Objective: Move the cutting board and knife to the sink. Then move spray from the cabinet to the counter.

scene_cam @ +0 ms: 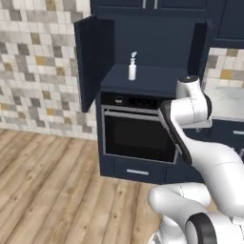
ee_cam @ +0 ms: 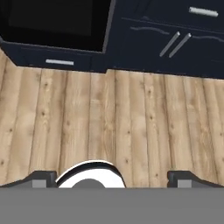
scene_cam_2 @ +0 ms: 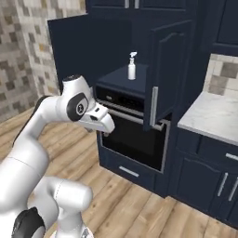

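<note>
Spray (scene_cam_2: 132,68) stands upright near the shelf's front edge (light, top-heavy); take its body, your pincer (ee_cam: 112,178) spread, empty.

White spray (scene_cam: 132,69); dark navy cabinet (scene_cam: 143,78); white grey-veined marble counter (scene_cam_2: 211,116); light wood-plank floor (ee_cam: 109,118).

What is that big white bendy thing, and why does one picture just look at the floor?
The white bendy thing is a robot arm in a pretend computer-made kitchen. Two cameras ride behind it, one on each side, looking toward a dark blue cabinet with its doors open. Inside, on a shelf above the oven, stands a little white spray bottle. To the right is a white marble counter. The third camera sits on the robot's hand, which points downward, so it sees the wooden floor. The two dark bits at the bottom are its gripper fingers, spread wide apart and holding nothing.
</note>
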Motion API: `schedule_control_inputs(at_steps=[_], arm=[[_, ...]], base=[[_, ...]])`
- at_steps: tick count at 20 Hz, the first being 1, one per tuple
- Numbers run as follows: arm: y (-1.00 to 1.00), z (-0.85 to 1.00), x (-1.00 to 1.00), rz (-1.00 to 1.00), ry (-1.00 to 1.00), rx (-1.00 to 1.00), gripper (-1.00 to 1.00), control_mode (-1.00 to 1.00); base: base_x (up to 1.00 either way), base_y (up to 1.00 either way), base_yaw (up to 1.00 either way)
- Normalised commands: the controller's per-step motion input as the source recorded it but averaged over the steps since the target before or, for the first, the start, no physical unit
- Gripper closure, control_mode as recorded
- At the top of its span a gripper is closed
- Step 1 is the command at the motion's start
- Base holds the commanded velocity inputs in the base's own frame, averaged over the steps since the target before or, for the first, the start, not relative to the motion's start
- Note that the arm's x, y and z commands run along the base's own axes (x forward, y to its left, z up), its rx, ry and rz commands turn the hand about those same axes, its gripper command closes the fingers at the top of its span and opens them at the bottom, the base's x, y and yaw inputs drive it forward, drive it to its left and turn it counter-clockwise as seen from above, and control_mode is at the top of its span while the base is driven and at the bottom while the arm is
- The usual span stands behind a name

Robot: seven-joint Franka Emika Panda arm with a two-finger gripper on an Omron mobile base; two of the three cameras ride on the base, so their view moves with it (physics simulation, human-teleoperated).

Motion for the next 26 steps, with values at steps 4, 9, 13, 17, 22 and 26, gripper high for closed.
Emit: schedule_control_inputs(at_steps=[4,9,13,17,22,26], arm=[[0.00,0.00,0.00,0.00,0.00,0.00,-1.00,1.00],[0.00,0.00,0.00,0.00,0.00,0.00,-1.00,1.00],[0.00,0.00,0.00,0.00,0.00,0.00,-1.00,1.00],[0.00,0.00,0.00,0.00,0.00,0.00,-1.00,1.00],[0.00,0.00,0.00,0.00,0.00,0.00,-1.00,1.00],[0.00,0.00,0.00,0.00,0.00,0.00,-1.00,1.00]], base=[[0.29,0.59,-0.30],[0.25,0.69,-0.16],[0.64,0.33,-0.04],[0.95,0.03,0.00],[0.84,0.00,0.00],[0.76,0.09,-0.10]])
